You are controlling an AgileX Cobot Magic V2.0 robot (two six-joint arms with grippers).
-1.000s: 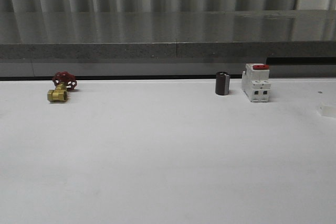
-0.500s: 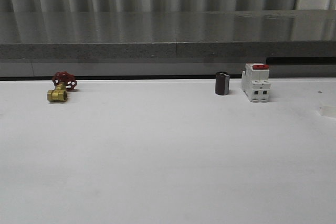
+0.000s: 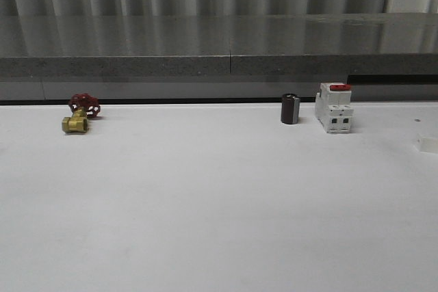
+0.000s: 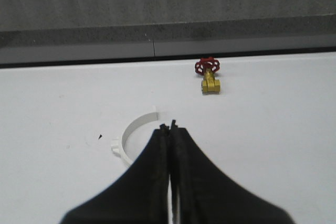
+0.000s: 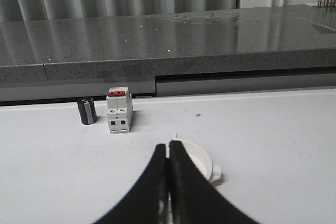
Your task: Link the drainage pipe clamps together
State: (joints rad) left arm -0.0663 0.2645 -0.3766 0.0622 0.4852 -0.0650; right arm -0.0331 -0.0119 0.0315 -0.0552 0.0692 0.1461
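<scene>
In the left wrist view, one white half-ring drainage pipe clamp (image 4: pixel 132 132) lies flat on the white table, partly hidden behind my left gripper (image 4: pixel 169 127). That gripper is shut with nothing between its fingers and is well above the table. In the right wrist view, the other white half-ring clamp (image 5: pixel 202 160) lies on the table with its outer tab showing. My right gripper (image 5: pixel 168 144) is shut and empty, and its fingers cover the clamp's left part. A small white piece (image 3: pixel 428 143) shows at the front view's right edge.
A brass valve with a red handwheel (image 3: pixel 81 115) (image 4: pixel 209 75) stands at the back left. A dark cylinder (image 3: pixel 290 109) (image 5: pixel 86 111) and a white breaker with a red switch (image 3: pixel 334 108) (image 5: pixel 119 109) stand at the back right. A grey ledge (image 3: pixel 219 66) borders the table's far edge.
</scene>
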